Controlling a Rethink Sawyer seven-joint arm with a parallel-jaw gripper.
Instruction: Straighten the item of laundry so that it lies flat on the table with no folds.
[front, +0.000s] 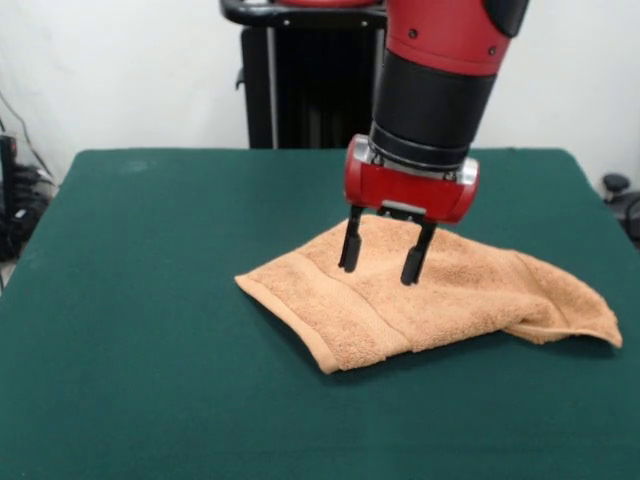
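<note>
A: Item one, towel (440, 300): orange-tan terry, looped pile, folded over on itself, woven band along its near-left edge. Location?

B: Middle to right of the surface (150, 300), dark green felt-like top. Long axis runs left to right, the right end tapering into a rumpled point.

A: Hidden parts?

B: Underlayers of the fold cannot be seen; no tag visible. The arm's upper part is cut off at the top edge.

A: Item two, hand (382, 262)?

B: Red body, two black fingers (350, 245) spread apart, tips over the towel's upper middle; contact cannot be judged.
</note>
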